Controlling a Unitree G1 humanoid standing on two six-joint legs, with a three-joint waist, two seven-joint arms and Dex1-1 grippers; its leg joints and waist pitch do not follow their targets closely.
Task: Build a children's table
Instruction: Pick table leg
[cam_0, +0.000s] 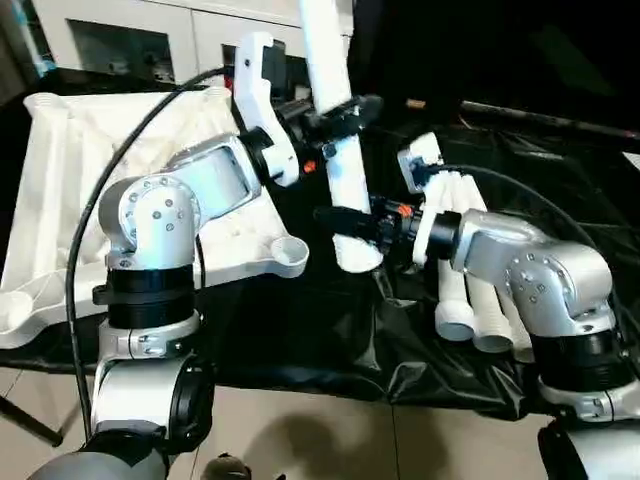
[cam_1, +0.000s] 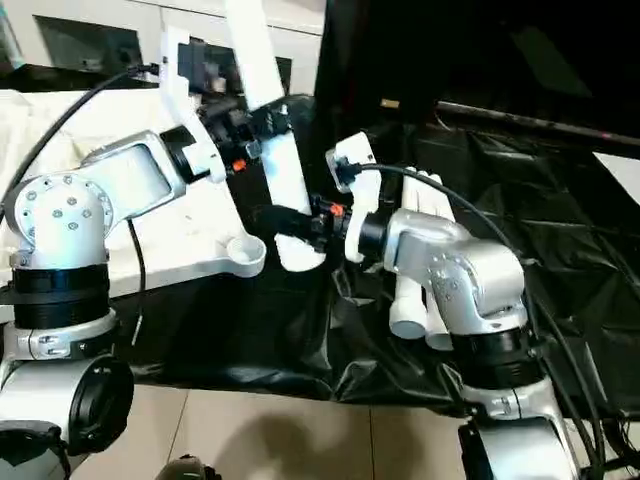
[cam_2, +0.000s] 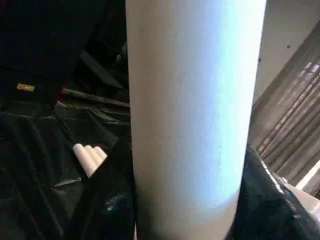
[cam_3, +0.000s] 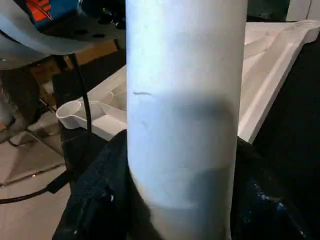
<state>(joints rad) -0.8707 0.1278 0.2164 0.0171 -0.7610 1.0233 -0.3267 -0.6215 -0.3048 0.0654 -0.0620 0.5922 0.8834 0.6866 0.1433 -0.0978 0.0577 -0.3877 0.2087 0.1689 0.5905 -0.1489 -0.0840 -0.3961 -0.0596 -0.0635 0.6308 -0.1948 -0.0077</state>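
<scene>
Held table leg (cam_0: 335, 130): plain white, no marking apart from a faint grey scuff seen in the right wrist view. Spare legs (cam_0: 470, 290): same white. Tabletop (cam_0: 60, 180): white, ribbed underside facing up, a criss-cross of raised ribs; corner socket (cam_0: 288, 252) white. Counter (cam_0: 330, 330): glossy black cloth, creased, with pale highlights. Left end effector (cam_0: 335, 118) and right end effector (cam_0: 362, 222): black fingers, small orange-red accents near each wrist. Forearms silver with black joint bands. Cable black. Floor (cam_0: 330, 440) beige.
</scene>
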